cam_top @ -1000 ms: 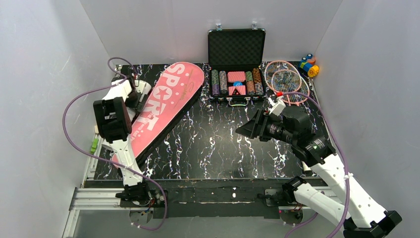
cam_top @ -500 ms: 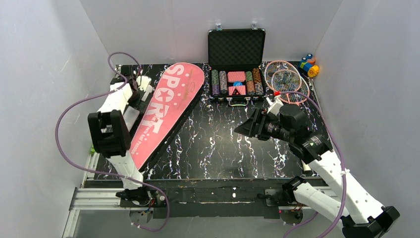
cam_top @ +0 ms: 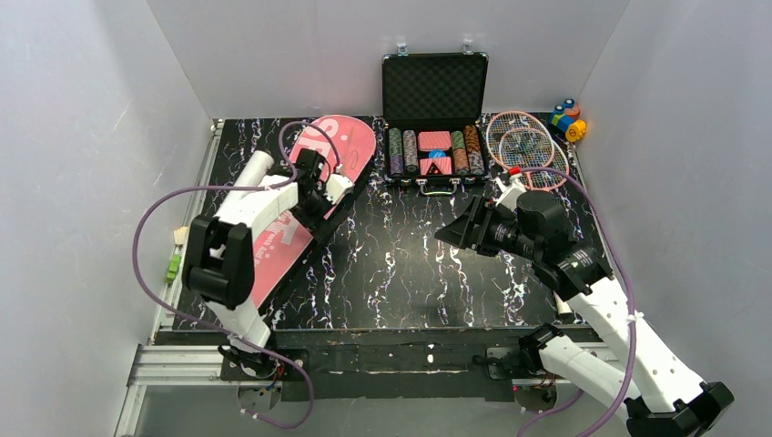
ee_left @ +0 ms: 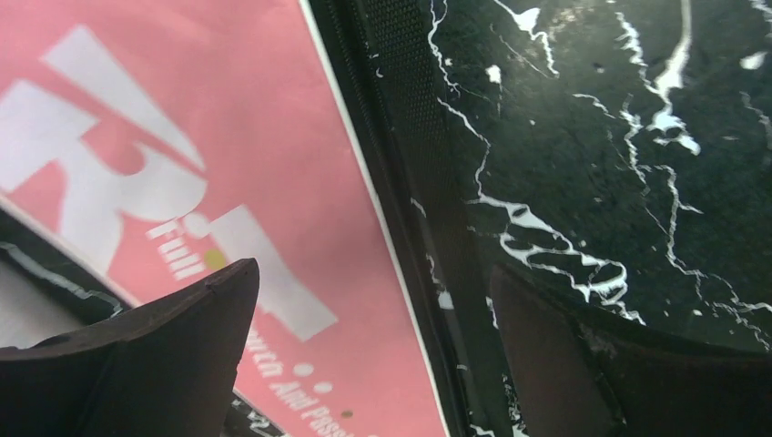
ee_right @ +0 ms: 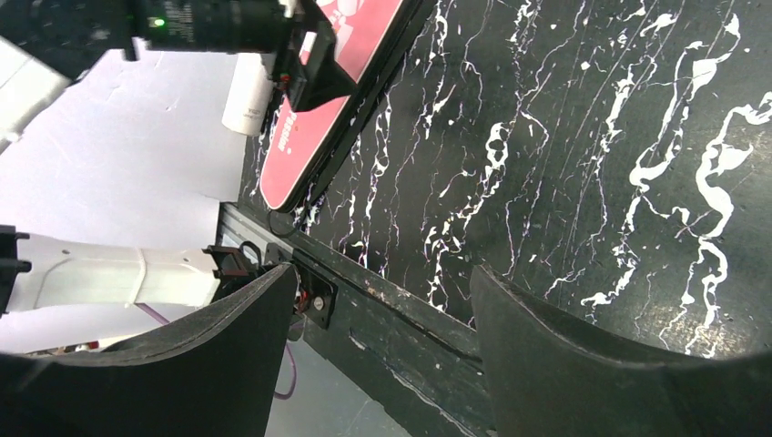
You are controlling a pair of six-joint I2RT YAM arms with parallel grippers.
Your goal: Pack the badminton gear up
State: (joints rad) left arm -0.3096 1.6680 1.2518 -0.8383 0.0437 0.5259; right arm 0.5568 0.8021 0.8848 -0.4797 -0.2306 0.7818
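Pink SPORT bag [cam_top: 353,144] flat left, two rackets [cam_top: 526,148] overlapping back right

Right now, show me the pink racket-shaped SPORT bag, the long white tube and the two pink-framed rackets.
Pink racket-shaped SPORT bag [cam_top: 357,139]: top external view, its wide far end.
Long white tube [cam_top: 254,168]: top external view, its middle.
Two pink-framed rackets [cam_top: 526,146]: top external view, where the heads overlap.

A racket bag [cam_top: 341,141] lies diagonally on the counter's [cam_top: 410,264] left, a tube [cam_top: 254,169] beside its left edge. A case [cam_top: 435,91] stands back centre, with two overlapping rackets [cam_top: 523,146] to its right and toy blocks [cam_top: 566,118] in the back right corner.
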